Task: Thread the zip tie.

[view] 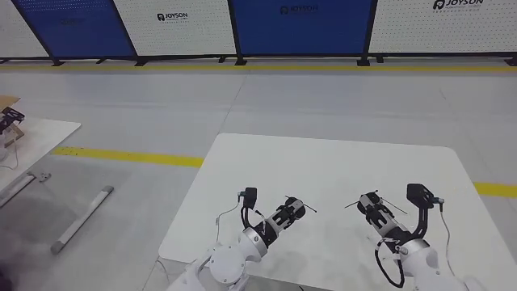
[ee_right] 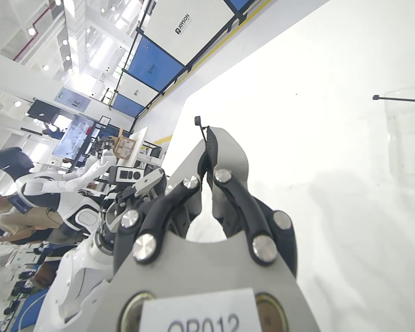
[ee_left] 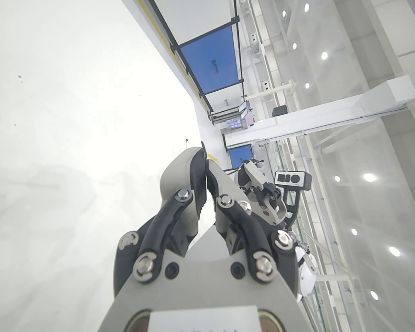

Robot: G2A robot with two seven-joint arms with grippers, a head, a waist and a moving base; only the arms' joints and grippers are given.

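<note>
— What did the left tool hold?
— Left tool: pads pressed together on a thin black strip, the left zip tie, which crossed its tip above the white surface.
— And the right tool?
— Likewise clamped. The right zip tie stood out past its fingertips, square head foremost.
— How did the two tools stand?
— Side by side over the near half of the surface, well apart, each angled inward.
— Anything else?
— A third tie, black, head showing, on the right tool's outer side; whether it rested on the surface I could not tell
</note>
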